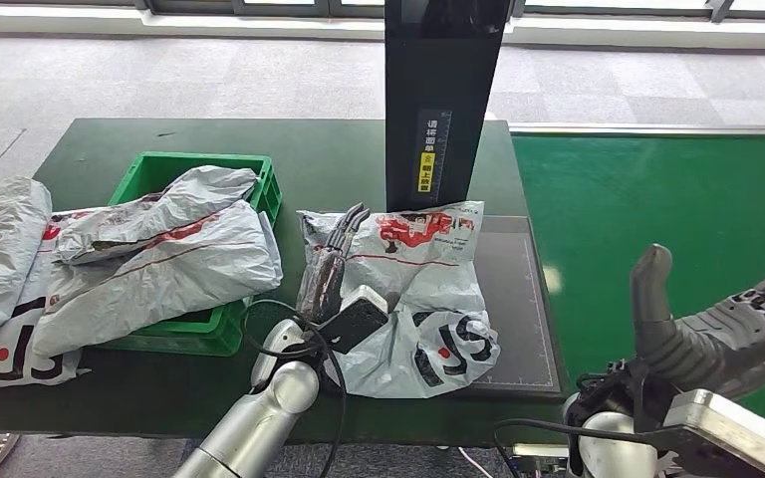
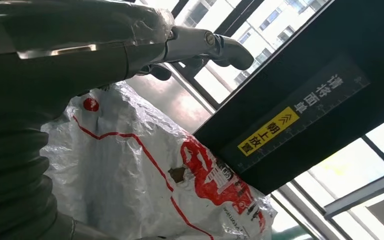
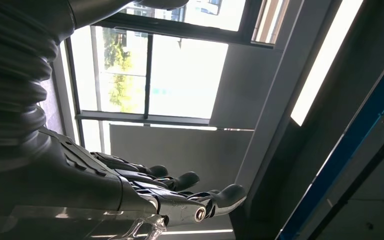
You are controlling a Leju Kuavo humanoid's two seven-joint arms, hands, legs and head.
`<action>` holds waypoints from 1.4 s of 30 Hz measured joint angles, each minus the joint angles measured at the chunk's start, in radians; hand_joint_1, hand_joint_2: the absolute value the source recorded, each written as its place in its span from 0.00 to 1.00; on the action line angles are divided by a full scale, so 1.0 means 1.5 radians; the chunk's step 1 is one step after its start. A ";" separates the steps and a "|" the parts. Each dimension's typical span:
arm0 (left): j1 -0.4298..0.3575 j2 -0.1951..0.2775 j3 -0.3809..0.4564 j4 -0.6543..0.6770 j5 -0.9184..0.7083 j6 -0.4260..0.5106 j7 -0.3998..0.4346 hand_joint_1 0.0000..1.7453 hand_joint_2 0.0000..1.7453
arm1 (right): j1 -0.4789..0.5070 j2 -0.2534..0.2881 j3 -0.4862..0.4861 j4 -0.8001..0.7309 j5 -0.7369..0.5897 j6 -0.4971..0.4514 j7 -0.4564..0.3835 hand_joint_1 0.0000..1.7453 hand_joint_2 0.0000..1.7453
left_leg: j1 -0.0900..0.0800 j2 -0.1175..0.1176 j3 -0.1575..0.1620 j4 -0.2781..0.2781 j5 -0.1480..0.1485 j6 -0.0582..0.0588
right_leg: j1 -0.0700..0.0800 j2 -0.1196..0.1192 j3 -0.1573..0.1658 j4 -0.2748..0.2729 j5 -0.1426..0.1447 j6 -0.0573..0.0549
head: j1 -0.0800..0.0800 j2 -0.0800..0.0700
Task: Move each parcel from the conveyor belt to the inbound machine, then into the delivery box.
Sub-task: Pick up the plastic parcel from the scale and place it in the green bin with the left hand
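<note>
Grey plastic parcel (image 1: 428,299) is lying on the dark pad (image 1: 518,299) at the scanner's (image 1: 443,100) foot. The left hand (image 1: 334,269) is resting on its 9 o'clock edge, fingers extended; grip unclear. Right hand (image 1: 727,324) is hovering open over the belt (image 1: 657,209), at 3 o'clock. The crate (image 1: 209,334) at 9 o'clock is holding more bags (image 1: 159,259).

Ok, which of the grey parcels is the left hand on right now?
The parcel lying alone on the dark pad below the black scanner post; the left hand rests on it. The others are heaped over the green crate.
</note>
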 joint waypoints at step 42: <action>-0.119 -0.039 -0.024 0.305 -0.219 -0.159 0.157 1.00 1.00 | 0.000 0.010 -0.030 0.000 0.012 0.012 0.000 0.00 1.00 | 0.000 -0.001 0.000 0.000 0.000 0.000 | 0.000 0.000 0.000 0.000 0.000 0.000 | 0.000 0.000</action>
